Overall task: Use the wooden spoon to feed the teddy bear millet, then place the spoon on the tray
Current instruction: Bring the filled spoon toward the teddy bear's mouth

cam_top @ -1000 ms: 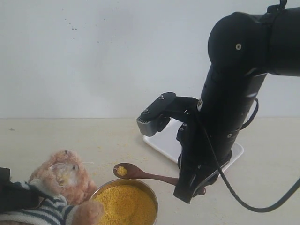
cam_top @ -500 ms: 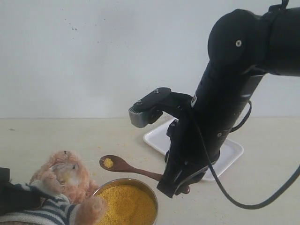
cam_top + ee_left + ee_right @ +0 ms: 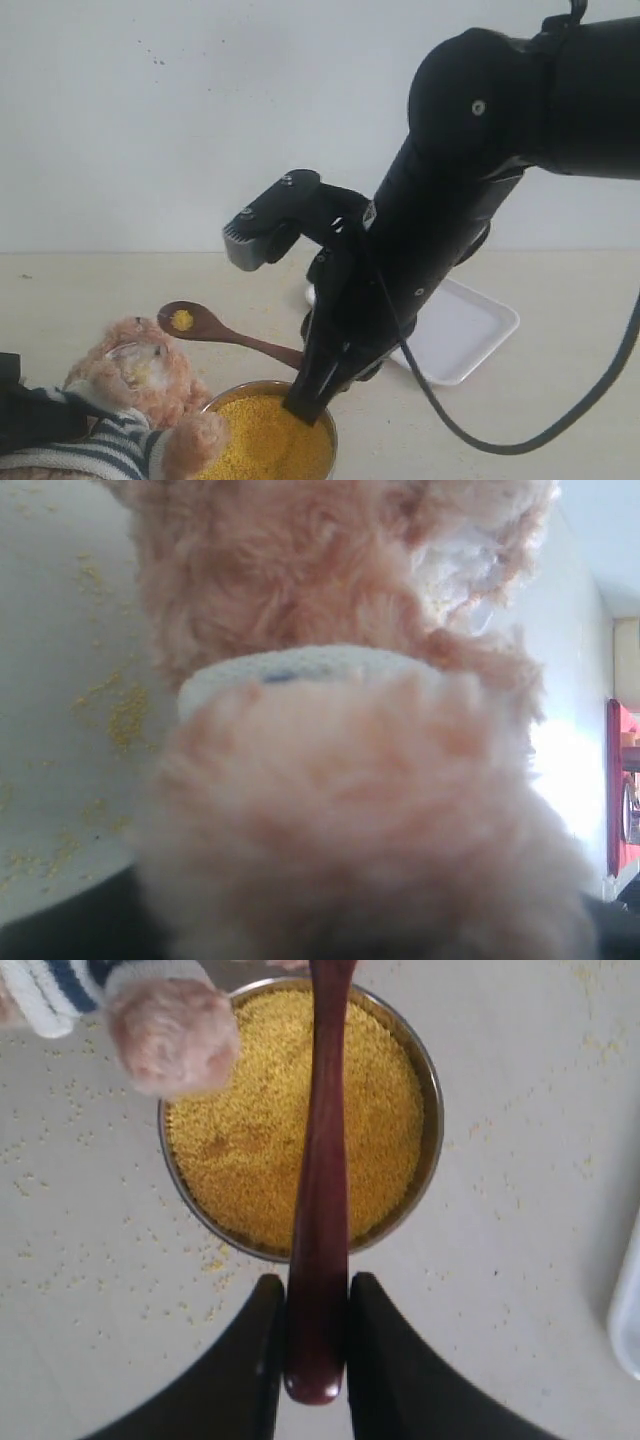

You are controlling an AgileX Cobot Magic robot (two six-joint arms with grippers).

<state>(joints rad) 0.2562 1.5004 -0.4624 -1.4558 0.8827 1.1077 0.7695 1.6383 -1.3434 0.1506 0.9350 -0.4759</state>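
Clamping the spoon [image 3: 235,338] by the tail of its handle with the right fingers [image 3: 262,1350], one on each side and tight against the wood, with only the rounded butt poking out behind the fingertips. Holding it raised off the tabletop [image 3: 520,1050], with the handle running straight ahead of the fingers across the bowl [image 3: 431,1150] and the oval end far ahead of them, just beside the head of the bear [image 3: 140,372]. Carrying a small dab of millet [image 3: 182,320] in that oval end.

Directly ahead of the fingers, just past their tips: the bowl's near rim. Ahead and off to one side: a fuzzy paw lying over the far rim, close beside the handle; whether touching it cannot be told. To either side of the fingers: bare tabletop. Well off to the other side, apart from the fingers and partly behind the right arm [image 3: 450,190]: the tray [image 3: 470,330], lying flat.

Inside the bowl: a yellow heap of millet, nearly up to the rim.

On the pale tabletop around the bowl: loose scattered grains. Behind everything: a plain light wall [image 3: 200,120].

Of the left fingers: nothing clear behind the fur filling the left wrist view, so clenched or released cannot be told.
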